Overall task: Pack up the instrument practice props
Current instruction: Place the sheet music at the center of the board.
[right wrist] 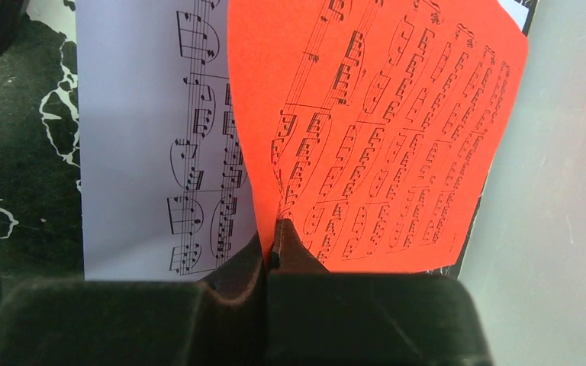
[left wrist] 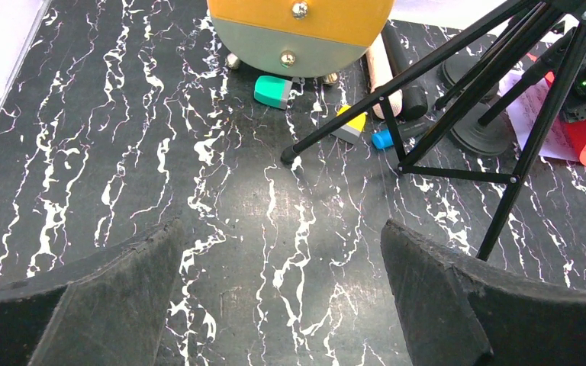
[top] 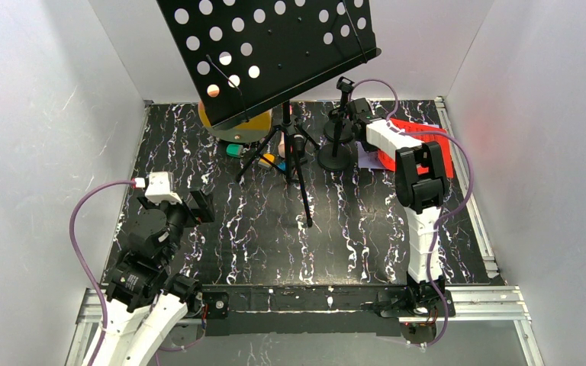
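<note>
Left arm (top: 149, 252): folded low over the near left corner of the table (top: 351, 236), with the wrist raised and pointing toward the tabletop's middle.
Left gripper (left wrist: 276, 232): released, its two fingers spread wide above the marble-patterned surface, clear of every prop.
Right arm (top: 421, 229): rises upright from its base at the near edge, bends at the elbow and reaches to the far right of the table, ending over the pages.
Right gripper (right wrist: 275, 242): clenched, fingertips pressed together on the near edge of the red page (right wrist: 381, 130).
Purple page (right wrist: 145, 137): lies flat just left of the red page and is partly covered by it.
Tripod legs (left wrist: 442, 99): splayed at mid-table, feet on the surface.
Music rack (top: 275, 46): black and perforated, tilted atop the tripod, overhanging the far half of the table.
Cream microphone (left wrist: 381, 65) and black microphone (left wrist: 406, 84): lie side by side behind the tripod legs.
Mic holders (top: 337, 158): round-based and upright, between the tripod and the pages.
Yellow drum (left wrist: 297, 30): stands at the far edge, with a green block (left wrist: 273, 90) just in front of it.
</note>
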Motion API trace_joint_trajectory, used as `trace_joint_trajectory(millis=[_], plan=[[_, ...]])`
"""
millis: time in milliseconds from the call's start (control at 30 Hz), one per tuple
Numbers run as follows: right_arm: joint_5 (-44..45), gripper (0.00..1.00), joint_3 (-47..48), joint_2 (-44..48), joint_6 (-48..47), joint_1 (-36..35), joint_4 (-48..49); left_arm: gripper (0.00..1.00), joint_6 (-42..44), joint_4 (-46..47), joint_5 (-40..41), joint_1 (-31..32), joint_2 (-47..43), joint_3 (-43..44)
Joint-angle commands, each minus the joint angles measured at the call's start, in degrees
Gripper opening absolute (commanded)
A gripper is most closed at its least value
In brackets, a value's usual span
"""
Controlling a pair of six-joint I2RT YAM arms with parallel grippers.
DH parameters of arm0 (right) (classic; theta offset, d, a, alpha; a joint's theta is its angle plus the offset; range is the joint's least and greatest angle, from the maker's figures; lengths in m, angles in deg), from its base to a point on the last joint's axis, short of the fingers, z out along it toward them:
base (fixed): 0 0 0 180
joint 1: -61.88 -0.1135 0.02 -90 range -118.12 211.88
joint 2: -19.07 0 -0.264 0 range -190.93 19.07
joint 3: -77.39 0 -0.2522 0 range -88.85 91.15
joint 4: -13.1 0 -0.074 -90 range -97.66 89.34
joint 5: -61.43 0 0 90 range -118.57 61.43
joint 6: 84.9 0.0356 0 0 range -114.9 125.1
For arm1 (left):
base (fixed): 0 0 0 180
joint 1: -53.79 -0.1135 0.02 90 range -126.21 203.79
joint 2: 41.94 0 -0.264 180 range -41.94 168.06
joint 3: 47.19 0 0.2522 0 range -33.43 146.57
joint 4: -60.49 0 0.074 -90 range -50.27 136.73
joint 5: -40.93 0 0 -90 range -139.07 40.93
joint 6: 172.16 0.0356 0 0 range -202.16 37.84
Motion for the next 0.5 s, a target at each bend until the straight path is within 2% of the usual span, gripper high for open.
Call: trace_joint_trajectory(millis=[0, 100, 233, 467], plan=[[-1.6, 0.07, 2.7, -0.4, -0.8, 0.1, -0.1, 0.98, 0.4, -0.2, 1.1, -0.3, 0.9, -0.2], [-3.5, 0.21, 2.9, 0.3, -1.0, 0.0, -0.1, 0.98, 0.4, -0.3, 1.0, -0.4, 1.2, -0.2], [-4.9, 0.34, 2.8, 2.1, -1.6, -0.6, 0.2, 0.98, 0.4, -0.3, 0.9, -0.7, 1.4, -0.2], [-8.0, 0.49, 1.2, 6.5, -1.2, -0.9, 0.0, 0.98, 0.4, -0.3, 0.8, -0.9, 1.6, -0.2]])
